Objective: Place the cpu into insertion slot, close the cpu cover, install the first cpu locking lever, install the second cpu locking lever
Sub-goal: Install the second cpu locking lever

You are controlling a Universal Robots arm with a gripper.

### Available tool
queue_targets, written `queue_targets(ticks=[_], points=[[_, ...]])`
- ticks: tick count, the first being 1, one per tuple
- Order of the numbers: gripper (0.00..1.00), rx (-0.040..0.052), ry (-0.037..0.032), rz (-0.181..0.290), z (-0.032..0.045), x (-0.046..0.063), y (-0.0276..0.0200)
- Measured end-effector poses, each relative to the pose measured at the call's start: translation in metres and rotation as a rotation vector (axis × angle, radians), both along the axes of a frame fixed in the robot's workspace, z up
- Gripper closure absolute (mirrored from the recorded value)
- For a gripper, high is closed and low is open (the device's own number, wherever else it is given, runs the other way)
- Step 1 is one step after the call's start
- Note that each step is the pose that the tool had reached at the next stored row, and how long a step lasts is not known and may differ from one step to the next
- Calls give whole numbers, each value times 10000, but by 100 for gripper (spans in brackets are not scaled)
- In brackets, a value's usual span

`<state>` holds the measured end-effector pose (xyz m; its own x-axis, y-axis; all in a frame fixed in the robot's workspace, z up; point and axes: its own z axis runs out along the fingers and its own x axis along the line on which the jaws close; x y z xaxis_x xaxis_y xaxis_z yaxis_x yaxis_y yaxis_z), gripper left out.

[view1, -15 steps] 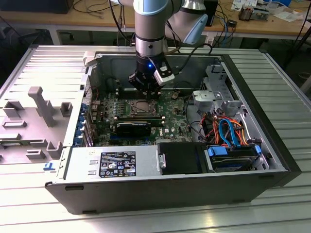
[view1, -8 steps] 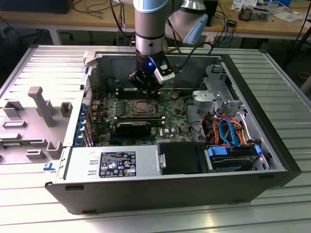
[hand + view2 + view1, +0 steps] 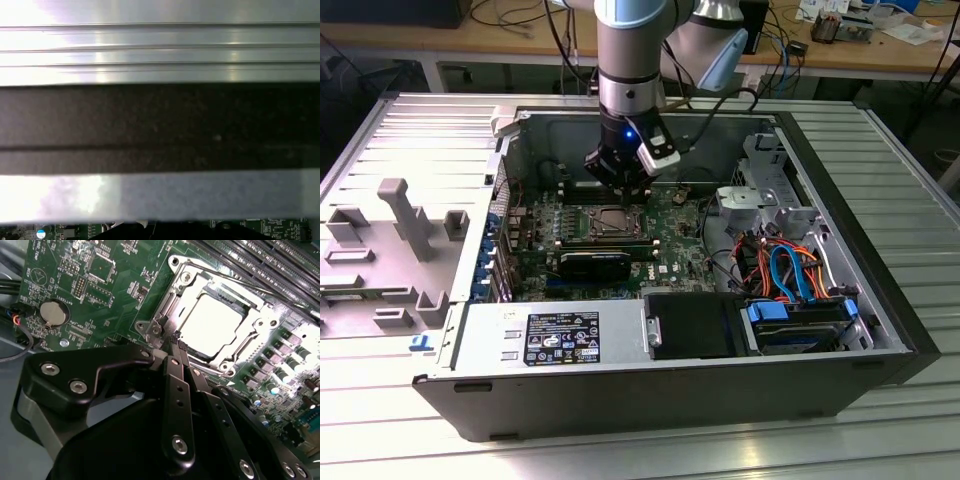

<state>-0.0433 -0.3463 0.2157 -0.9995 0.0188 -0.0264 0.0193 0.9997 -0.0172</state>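
The arm hangs near vertical, wrist pointing down; the claw [image 3: 176,341] has its black fingers pressed together.

Ribbed aluminium worktable [image 3: 910,190], pale grey, long parallel grooves; strong glare along its ridges in the first wrist view [image 3: 160,50]. Open desktop computer case [image 3: 620,395] lies on its side at the middle of the table. Grey moulded fixture tray [image 3: 390,250] with upright pegs sits at the exterior view's left, just beside the case. Behind the table, a wooden workbench [image 3: 510,40] runs across the back, strewn with dark cables [image 3: 560,30], papers and small electronics [image 3: 840,22] toward the exterior view's right. Light even and bright, overhead; patch of grey floor [image 3: 948,165] past the table's far right edge
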Motion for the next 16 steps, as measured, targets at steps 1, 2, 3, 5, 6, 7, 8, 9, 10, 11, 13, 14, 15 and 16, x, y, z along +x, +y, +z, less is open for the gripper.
queue_targets(ticks=[1, 2, 3, 5, 6, 7, 8, 9, 10, 11, 13, 14, 15, 16], points=[[89, 0, 0, 0, 0, 0, -7], [89, 0, 0, 0, 0, 0, -19], [89, 0, 0, 1, 0, 0, -29], [89, 1, 0, 0, 0, 0, -53], [89, 0, 0, 0, 0, 0, -62], [89, 1, 0, 1, 0, 0, -68], [89, 1, 0, -1, 0, -1, -74], [89, -1, 1, -2, 1, -1, -76], [89, 0, 1, -1, 4, 0, -78], [89, 0, 1, 0, 15, 0, -78], [89, 0, 1, 0, 48, 0, -78], [89, 2, -1, 0, 49, 0, -78], [89, 2, -1, 0, 49, 0, -78], [89, 3, -1, 0, 49, 0, -78]])
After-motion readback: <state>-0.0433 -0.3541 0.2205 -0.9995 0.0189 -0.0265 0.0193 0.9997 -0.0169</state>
